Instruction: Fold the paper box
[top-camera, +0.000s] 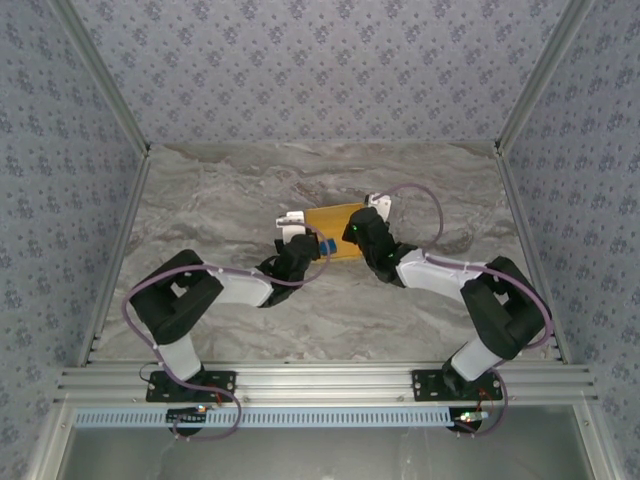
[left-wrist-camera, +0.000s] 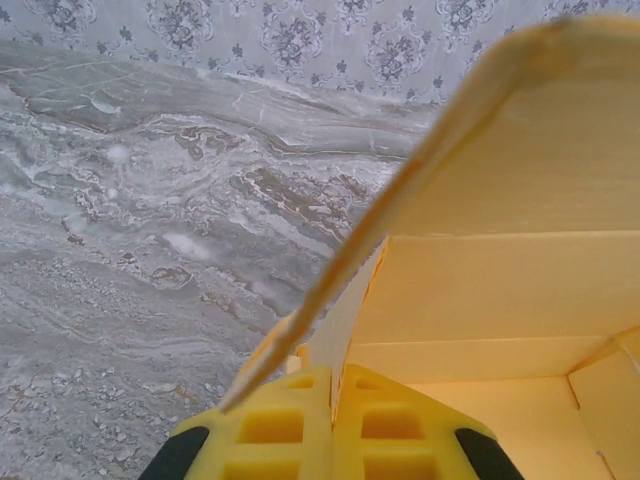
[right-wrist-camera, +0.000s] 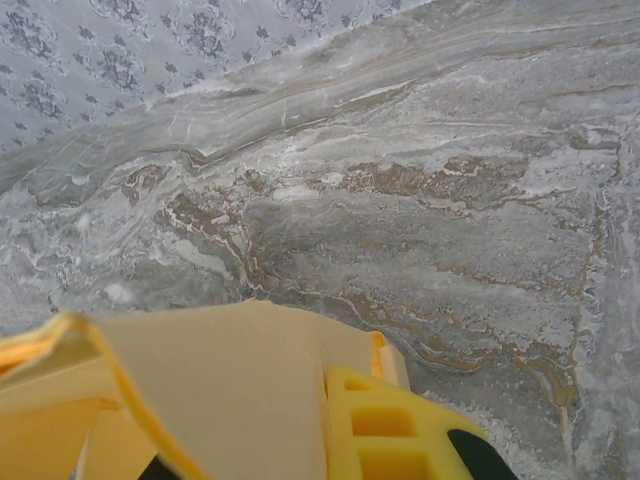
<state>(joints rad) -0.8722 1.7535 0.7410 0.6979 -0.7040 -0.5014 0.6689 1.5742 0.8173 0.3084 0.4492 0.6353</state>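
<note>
Two arms, two grippers, one paper box, one small blue bit.

My left arm (top-camera: 185, 300) bends in from the near-left toward table centre. My left gripper (top-camera: 312, 243) sits at the left end of the paper box (top-camera: 335, 218). In the left wrist view, both of my yellow fingers (left-wrist-camera: 285, 430) are pressed together with no gap. A thin cardboard wall runs down into the seam between them, so I'm pinched on the box edge. One flap (left-wrist-camera: 470, 110) stands raised and tilted above that, with pale inner panels and fold creases to its right.

There is one box, yellow-orange, partly folded, near the middle of the marble-look table (top-camera: 220, 200), between my two grippers. One small blue bit (top-camera: 326, 246) lies at the box's near edge, close to my left fingertips. I can't tell whether it touches anything.

My right gripper (top-camera: 356, 232) is at the right end of the box, and my right arm (top-camera: 500, 305) reaches in from the near-right. In the right wrist view I count one yellow finger (right-wrist-camera: 385, 430). A cardboard panel (right-wrist-camera: 230, 380) lies flat against its inner face and hides the other finger. The jaws are narrow and clamped on that panel, and a folded edge (right-wrist-camera: 110, 380) runs down at left.

Patterned walls (top-camera: 320, 60) enclose the table on three sides.
</note>
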